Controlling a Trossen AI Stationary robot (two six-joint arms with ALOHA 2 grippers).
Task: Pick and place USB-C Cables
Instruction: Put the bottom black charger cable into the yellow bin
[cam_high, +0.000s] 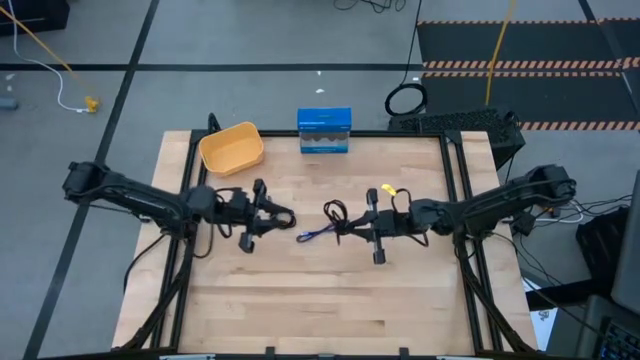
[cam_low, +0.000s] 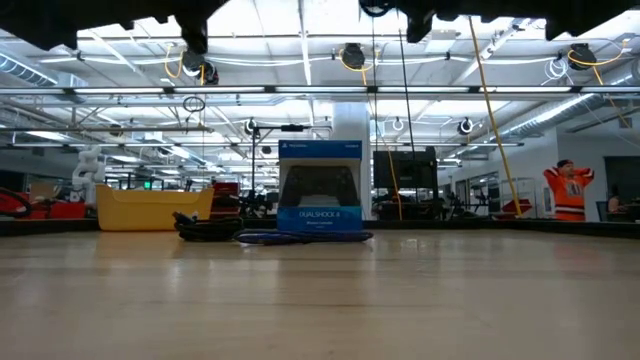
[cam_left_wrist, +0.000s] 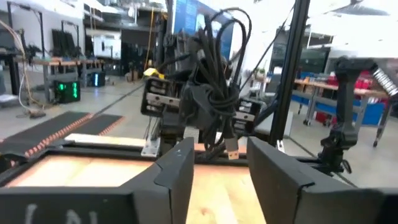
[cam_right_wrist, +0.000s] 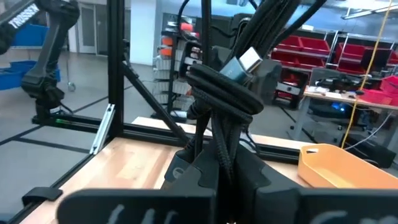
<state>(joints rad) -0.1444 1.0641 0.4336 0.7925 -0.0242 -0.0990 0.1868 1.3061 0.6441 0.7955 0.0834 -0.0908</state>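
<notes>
My right gripper (cam_high: 350, 226) hovers over the table's middle, shut on a black USB-C cable bundle (cam_right_wrist: 224, 93). That bundle also shows in the left wrist view (cam_left_wrist: 211, 81), in front of my open left gripper (cam_left_wrist: 217, 174). The left gripper (cam_high: 272, 216) is raised left of centre and faces the right one. A second black cable (cam_high: 281, 215) lies flat on the table below it (cam_low: 205, 228). The purple-blue cable (cam_high: 313, 236) lies on the table between the two grippers (cam_low: 300, 237). My right gripper pinches the black bundle's lower strands (cam_right_wrist: 219, 146) between its two fingers, which point roughly level toward the table's left. The bundle stands out beyond the fingertips, with a silver plug (cam_right_wrist: 249, 60) at its far end. It is lifted clear of the table.
A yellow bin (cam_high: 232, 148) sits at the far left of the table, and a blue box (cam_high: 324, 131) stands at the far edge's middle. A black ring coil (cam_high: 405, 100) lies on the floor beyond. Bare wood stretches across the near half of the table (cam_high: 320, 310).
</notes>
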